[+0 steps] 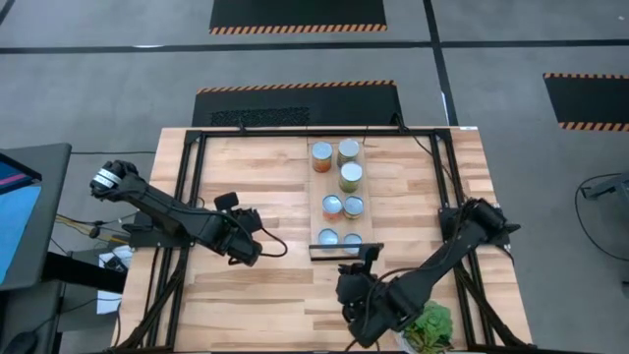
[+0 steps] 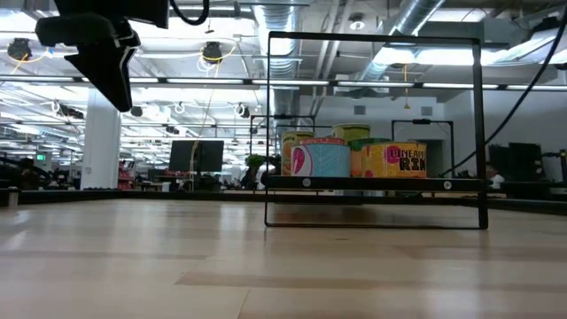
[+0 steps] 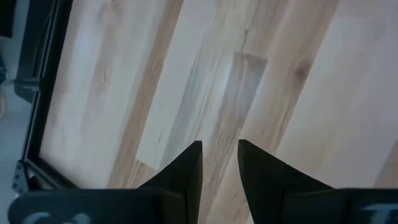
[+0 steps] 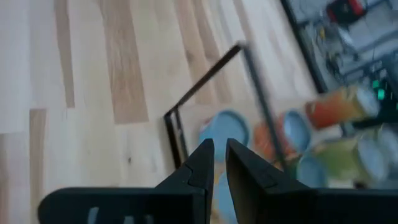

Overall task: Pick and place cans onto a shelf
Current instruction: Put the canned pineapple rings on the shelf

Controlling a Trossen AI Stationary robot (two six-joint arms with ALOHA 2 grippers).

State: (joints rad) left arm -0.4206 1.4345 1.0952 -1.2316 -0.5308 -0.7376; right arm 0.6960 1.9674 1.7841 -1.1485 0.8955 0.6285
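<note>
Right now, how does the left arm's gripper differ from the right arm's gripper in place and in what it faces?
The left gripper hangs over bare tabletop, left of the shelf; the right gripper sits near the shelf's black bracket end. The left one faces only planks; the right one faces the cans. Both hold nothing, jaws slightly apart.

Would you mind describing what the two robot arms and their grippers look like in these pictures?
Both arms are dark, jointed and slim. The left arm has a pale ring near its base and a black cable looping off its wrist. The left gripper and right gripper each have two black, wedge-shaped fingers tapering to narrow tips.
</note>
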